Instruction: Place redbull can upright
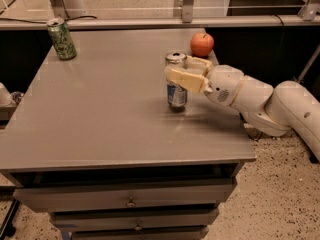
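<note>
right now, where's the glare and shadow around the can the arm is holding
Camera view: warm, dim light. Glare sits on the shiny top of the redbull can, with a soft sheen on the table beside its base and a small dark shadow under it. The hand grips its upper half from the right.

- One camera looks down at a slant on the table [100,114] from above its front edge, fairly near, facing the back rail [140,22].
- The gripper [178,70] sits right of centre, clasped round the redbull can [177,95].
</note>
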`<state>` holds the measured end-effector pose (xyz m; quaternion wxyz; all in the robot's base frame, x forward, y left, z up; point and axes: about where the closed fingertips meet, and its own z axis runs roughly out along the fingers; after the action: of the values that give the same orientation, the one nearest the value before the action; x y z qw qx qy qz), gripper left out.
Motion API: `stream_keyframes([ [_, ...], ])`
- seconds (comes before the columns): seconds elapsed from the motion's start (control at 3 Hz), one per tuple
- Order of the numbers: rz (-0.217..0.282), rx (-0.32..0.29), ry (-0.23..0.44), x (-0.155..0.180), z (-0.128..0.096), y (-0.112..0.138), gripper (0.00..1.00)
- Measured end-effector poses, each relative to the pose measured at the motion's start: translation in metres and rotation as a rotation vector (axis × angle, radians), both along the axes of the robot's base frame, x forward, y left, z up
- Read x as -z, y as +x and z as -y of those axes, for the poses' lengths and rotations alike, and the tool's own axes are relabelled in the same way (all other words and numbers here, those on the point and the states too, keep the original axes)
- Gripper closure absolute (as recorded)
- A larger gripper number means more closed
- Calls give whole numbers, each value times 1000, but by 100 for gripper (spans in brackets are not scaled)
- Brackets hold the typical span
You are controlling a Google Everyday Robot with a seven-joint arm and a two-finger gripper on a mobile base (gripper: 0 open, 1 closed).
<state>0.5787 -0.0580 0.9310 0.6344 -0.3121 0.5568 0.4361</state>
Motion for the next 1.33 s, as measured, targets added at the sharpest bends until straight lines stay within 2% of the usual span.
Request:
stream_keyframes([
  [0.33, 20, -1, 57, 5, 14, -3, 100],
  [0.67, 30, -12, 76, 7, 23, -5, 82],
  [1.33, 40, -34, 90, 13, 29, -9, 36],
])
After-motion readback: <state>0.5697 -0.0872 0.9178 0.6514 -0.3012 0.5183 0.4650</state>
